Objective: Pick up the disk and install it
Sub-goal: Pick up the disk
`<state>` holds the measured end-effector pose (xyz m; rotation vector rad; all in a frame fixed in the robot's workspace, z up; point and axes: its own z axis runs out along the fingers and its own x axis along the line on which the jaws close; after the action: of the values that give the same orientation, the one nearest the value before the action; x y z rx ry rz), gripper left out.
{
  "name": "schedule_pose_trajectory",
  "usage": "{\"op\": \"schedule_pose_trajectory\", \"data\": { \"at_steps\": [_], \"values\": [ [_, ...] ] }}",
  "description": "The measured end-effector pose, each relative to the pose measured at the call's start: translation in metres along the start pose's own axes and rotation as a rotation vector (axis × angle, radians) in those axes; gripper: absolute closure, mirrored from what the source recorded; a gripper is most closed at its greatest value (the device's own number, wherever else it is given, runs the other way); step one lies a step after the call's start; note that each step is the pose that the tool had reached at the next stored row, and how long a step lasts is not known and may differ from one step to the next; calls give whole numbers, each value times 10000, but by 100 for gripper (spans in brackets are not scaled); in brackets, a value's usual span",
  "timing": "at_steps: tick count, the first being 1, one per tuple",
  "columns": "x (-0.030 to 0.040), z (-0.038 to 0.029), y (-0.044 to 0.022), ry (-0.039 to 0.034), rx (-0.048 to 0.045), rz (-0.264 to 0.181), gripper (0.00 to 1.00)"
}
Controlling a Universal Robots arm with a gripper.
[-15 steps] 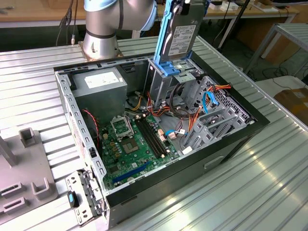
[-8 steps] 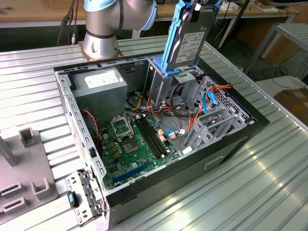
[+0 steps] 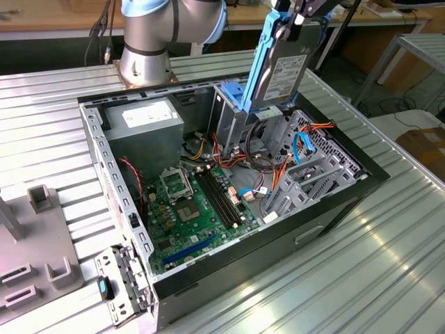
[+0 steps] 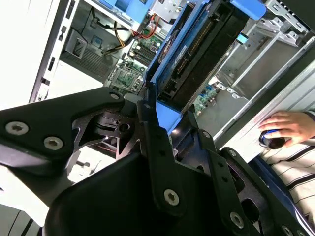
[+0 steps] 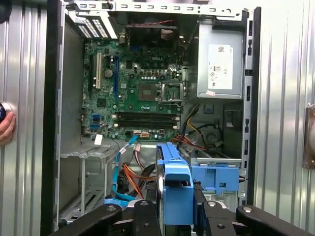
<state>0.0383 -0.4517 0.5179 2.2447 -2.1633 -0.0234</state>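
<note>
The disk (image 3: 286,68), a grey drive in a bright blue frame, hangs upright above the back right corner of the open computer case (image 3: 334,216). My gripper (image 3: 296,17) is shut on its top end. The disk's lower edge is just over the drive cage (image 3: 306,153), close to a light-blue bracket (image 3: 233,94). In the first wrist view the disk's blue frame (image 5: 174,189) sits between my black fingers (image 5: 142,216), with the bracket (image 5: 219,178) beside it. The second wrist view shows the disk (image 4: 197,54) edge-on, pointing into the case.
Inside the case lie a green motherboard (image 3: 198,209), a grey power supply (image 3: 146,124) and orange and blue cables (image 3: 302,142). A person's hand (image 4: 290,125) holds a small dark round object over the ribbed table beside the case. A grey fixture (image 3: 38,243) stands at the exterior view's left.
</note>
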Motion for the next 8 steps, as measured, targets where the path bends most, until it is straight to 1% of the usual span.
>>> {"op": "schedule_pose_trajectory", "data": {
  "at_steps": [2,3,5,8],
  "values": [
    [50,1,-2,-1,-1,9,64],
    [89,1,-3,-1,-1,15,64],
    [131,1,-5,-1,-3,23,64],
    [256,1,-10,-2,-4,46,64]
  ]
}}
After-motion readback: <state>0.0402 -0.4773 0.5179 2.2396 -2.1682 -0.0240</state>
